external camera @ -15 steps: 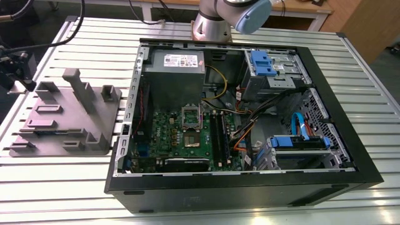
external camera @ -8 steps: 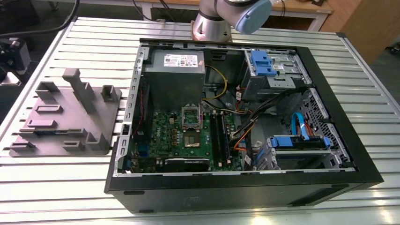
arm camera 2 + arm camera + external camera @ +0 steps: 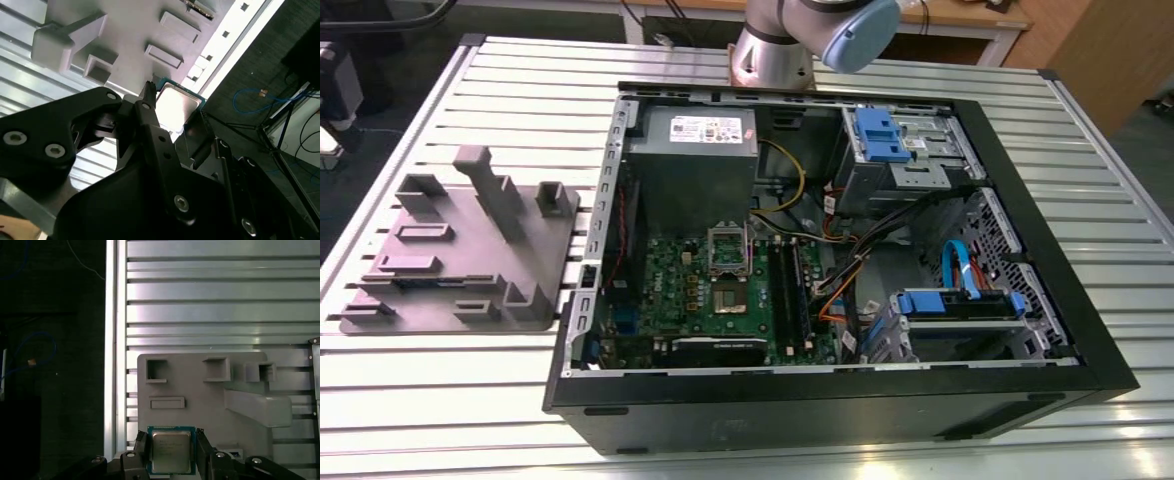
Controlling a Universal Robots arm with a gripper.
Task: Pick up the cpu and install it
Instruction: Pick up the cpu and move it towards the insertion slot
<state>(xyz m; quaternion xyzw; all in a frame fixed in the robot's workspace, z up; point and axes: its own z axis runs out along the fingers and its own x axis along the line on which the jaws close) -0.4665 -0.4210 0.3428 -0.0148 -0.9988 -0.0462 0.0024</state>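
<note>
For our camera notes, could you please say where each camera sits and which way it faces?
Exterior view: high, looking down on the open computer case, with the arm's base.
First wrist view: on the wrist, looking past the fingers gripping the cpu.
Second wrist view: likewise, more obliquely.
Both wrist views share the grey fixture.

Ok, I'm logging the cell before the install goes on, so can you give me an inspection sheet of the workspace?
Surface: slotted metal table.
Job's things: cpu held over the grey fixture tray; open computer case on the table, green motherboard inside.
Clutter: nothing seen.
Grippers: gripper shut on two opposite edges of the cpu.
Cables: wire bundle and blue cable inside the case; another blue cable on the floor.
Surroundings: dark floor beside the table; arm base behind the case.
</note>
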